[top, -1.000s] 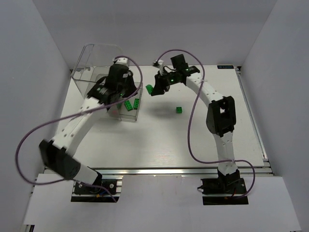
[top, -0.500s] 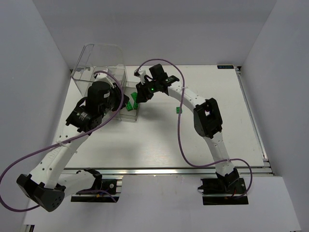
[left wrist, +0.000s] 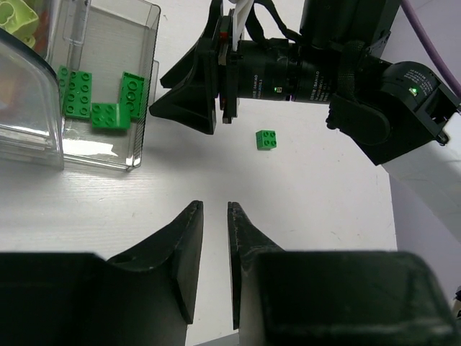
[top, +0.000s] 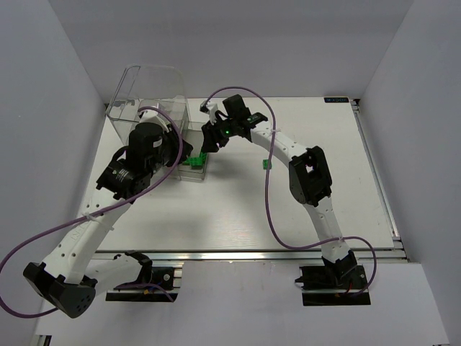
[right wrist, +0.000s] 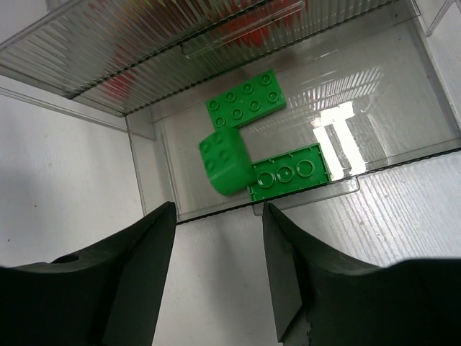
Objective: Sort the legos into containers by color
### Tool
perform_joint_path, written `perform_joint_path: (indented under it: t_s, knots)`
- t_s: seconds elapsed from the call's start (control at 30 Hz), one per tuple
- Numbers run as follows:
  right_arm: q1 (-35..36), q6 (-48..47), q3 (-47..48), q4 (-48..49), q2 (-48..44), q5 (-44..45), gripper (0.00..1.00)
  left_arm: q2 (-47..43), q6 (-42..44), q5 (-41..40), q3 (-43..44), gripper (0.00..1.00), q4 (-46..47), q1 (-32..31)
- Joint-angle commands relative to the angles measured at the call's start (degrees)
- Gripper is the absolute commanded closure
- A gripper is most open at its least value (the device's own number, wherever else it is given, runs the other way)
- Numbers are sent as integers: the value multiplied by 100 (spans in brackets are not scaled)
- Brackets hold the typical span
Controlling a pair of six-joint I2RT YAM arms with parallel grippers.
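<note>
White table (top: pixel 238 209) — R gripper (right wrist: pixel 217 216) was held apart, empty, above bin (right wrist: pixel 389 122) w/ green bricks (right wrist: pixel 245 101), apparently for drop-off; L gripper (left wrist: pixel 215 210) barely ajar, empty.

bin (top: pixel 144 90): far left on the table (top: pixel 238 209) | three bricks (right wrist: pixel 245 101): inside the bin's near right end, close together and touching | one brick (left wrist: pixel 267 139): alone on the table, right of the bin

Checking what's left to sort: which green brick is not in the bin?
The small square brick alone on the table, right of the bin; the other three bricks lie inside the bin.
</note>
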Motion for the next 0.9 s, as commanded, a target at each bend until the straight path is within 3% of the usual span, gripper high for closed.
perform_joint_path:
  t_s: [0.0,0.07,0.1,0.13,0.2,0.33,0.37,0.4,0.47,0.5,0.6,0.7,0.87]
  knots:
    - [-10,-143,112,180,-190,125,42,-81,-18,89,-38,70,164,-5]
    - [-89,-205,-150,189,-532,485,47,-124,-18,150,-126,75,252,-5]
    - [-220,-136,-370,293,-691,878,58,-142,-18,177,-178,79,295,-5]
    - [-308,22,-659,451,-910,1169,100,-151,-36,220,-231,84,374,-5]
    - [-641,751,-1600,891,-1525,2160,100,-169,-80,300,-432,93,576,-5]
    - [-1134,674,-1717,-37,-1905,1876,100,-186,-141,493,-715,95,902,-5]
    - [-1257,569,-1708,-518,-2001,1806,82,-177,-141,519,-759,94,955,-5]
    - [-1380,507,-1900,-636,-2080,1779,47,-177,-150,546,-837,93,1068,-5]
    - [-1504,358,-2321,-725,-2526,1875,27,-160,-159,642,-899,92,1166,-5]
    - [-1574,218,-2706,-778,-2668,2032,11,-151,-150,660,-952,91,1262,-5]
    - [-1645,268,-3087,-1101,-2925,2594,11,-142,-185,757,-1101,88,1446,-5]
    - [-1636,724,-2975,-1837,-2531,3219,11,-133,-247,801,-1233,88,1640,-5]
    - [-1601,1244,-2639,-2124,-1932,3133,12,-125,-291,1003,-1295,88,1676,-5]
